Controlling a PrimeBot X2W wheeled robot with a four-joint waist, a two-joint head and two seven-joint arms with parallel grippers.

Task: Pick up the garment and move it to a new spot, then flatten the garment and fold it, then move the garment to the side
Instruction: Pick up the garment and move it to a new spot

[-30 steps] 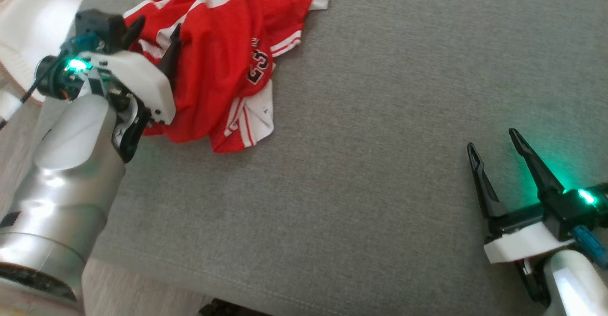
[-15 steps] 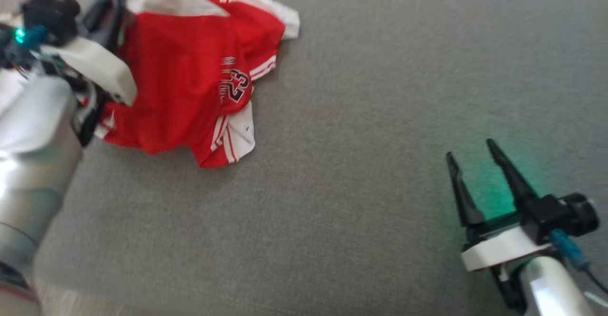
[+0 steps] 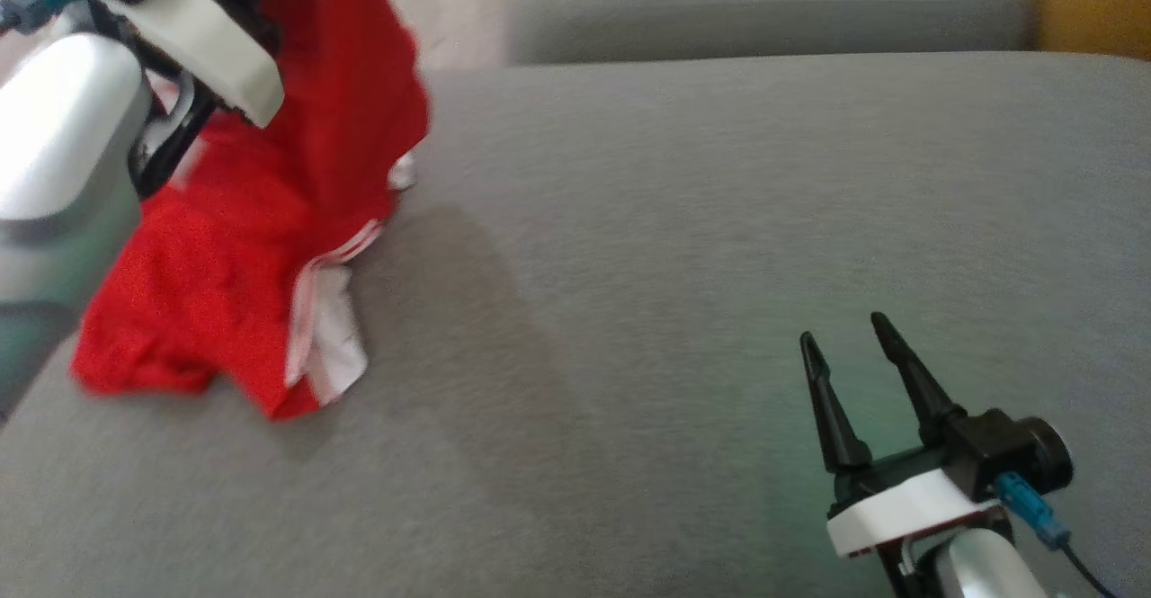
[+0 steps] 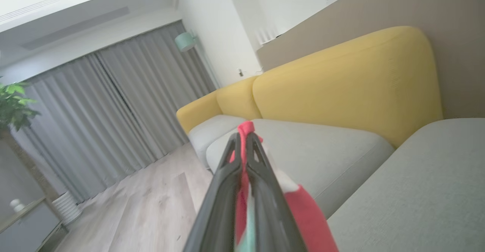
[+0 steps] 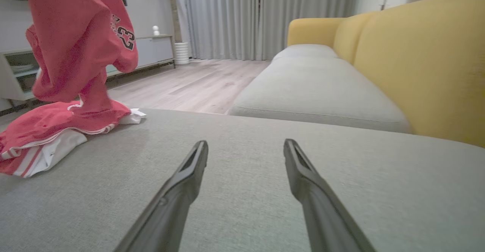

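Note:
The garment (image 3: 252,247) is a red jersey with white trim and a number print. It hangs from the upper left of the head view, and its lower part still rests on the grey cushion (image 3: 674,265). My left gripper (image 4: 244,140) is shut on a fold of the red cloth, which sticks out between its fingertips. In the right wrist view the garment (image 5: 75,55) hangs at the far left above its heap. My right gripper (image 3: 841,333) stands open over the cushion at the lower right, well apart from the garment, with nothing between its fingers (image 5: 193,168).
The grey cushion is wide and flat. A yellow sofa back (image 5: 416,55) runs along the right of the right wrist view, with another grey seat (image 5: 314,89) beyond. Wooden floor (image 5: 189,85), grey curtains (image 5: 246,17) and a low cabinet (image 5: 151,51) lie farther off.
My left gripper has shut on the garment and lifted its upper part off the cushion. The head camera has tilted up. The right gripper stays open.

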